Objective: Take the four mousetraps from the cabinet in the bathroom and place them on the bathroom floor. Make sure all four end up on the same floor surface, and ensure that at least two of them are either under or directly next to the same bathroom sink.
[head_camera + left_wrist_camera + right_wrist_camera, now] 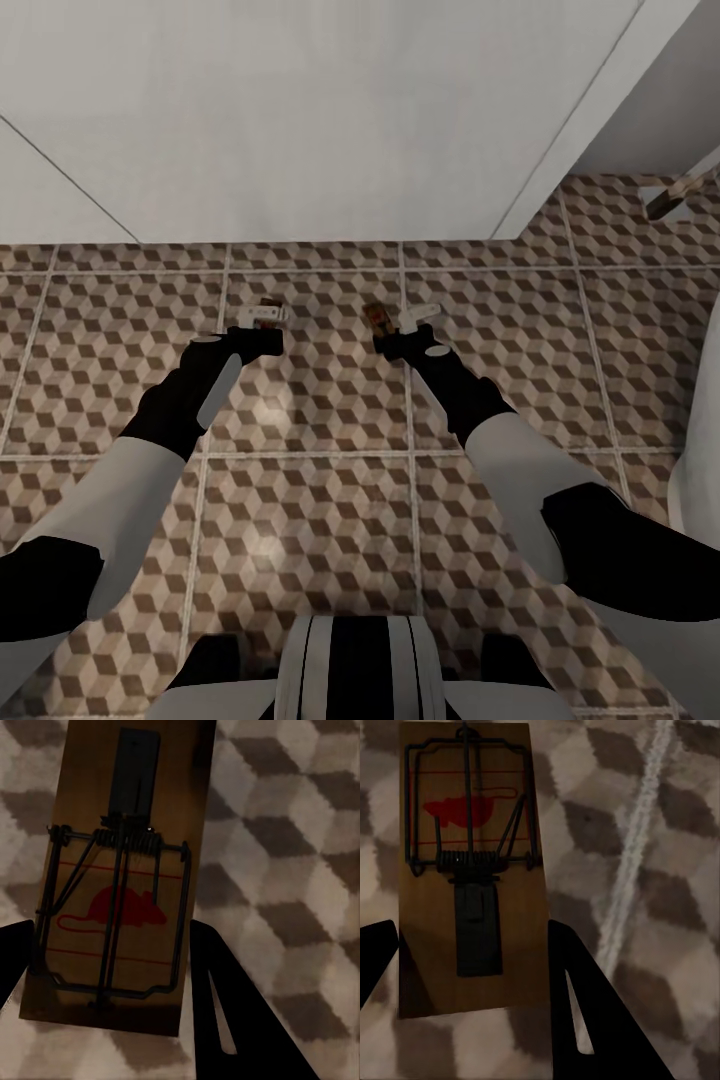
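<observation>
Both arms are reaching forward and down over the bathroom floor (330,400), just short of the white flat-fronted unit (300,120) at the far side, probably the sink's vanity; that would suit the requirement that two traps end up beside the sink. On the left, the left gripper (262,318) is holding a mousetrap (116,877) low over the patterned tiles. In the left wrist view the board is sitting between the two dark fingers (232,1020), which are closing on its long edges at the end nearer the camera, with the spring bar and red mouse print facing up. On the right, the right gripper (398,322) is carrying a second mousetrap (472,870) the same way, its plain end lying between the fingers (585,1012) and the printed end pointing away, beside a pale grout line (634,855). Whether either board is touching the tiles cannot be judged. A small fitting (672,195) is standing at the far right.
</observation>
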### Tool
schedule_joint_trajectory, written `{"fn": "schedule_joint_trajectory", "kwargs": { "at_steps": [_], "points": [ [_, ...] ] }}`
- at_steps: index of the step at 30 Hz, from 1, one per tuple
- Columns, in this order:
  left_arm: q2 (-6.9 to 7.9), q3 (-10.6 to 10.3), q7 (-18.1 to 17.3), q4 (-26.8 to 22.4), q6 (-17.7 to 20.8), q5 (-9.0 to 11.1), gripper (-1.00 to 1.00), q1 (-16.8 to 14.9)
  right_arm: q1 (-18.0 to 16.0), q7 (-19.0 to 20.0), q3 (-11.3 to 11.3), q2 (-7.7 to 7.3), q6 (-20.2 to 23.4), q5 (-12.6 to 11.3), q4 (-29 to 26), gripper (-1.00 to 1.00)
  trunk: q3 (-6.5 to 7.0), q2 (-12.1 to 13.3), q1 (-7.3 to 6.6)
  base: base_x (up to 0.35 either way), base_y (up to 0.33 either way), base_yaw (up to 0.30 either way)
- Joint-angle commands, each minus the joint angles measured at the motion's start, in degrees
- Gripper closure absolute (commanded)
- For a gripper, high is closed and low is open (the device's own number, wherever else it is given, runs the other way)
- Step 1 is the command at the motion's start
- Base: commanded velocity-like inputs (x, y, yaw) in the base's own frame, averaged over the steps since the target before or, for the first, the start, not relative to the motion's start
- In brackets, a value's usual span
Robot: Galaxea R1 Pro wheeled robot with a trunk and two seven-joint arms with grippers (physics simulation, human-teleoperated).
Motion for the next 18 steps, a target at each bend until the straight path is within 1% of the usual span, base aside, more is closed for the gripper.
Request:
{"fn": "schedule_joint_trajectory", "kwargs": {
  "at_steps": [1, 18],
  "points": [
    [0.07, -0.2, 0.2, -0.1, 0.2, 0.2, 1.00, 0.0, 0.0, -0.1, 0.1, 0.00, 0.3, 0.4, 0.0, 1.00, -0.03, 0.0, 0.00, 0.076, 0.000, 0.000],
    [0.16, -0.2, 0.2, 0.0, 0.2, 0.2, 1.00, 0.0, 0.0, -0.1, 0.1, 0.00, 0.3, 0.5, 1.1, 1.00, -0.03, 0.0, 0.00, 0.010, 0.000, 0.000]
  ]
}}
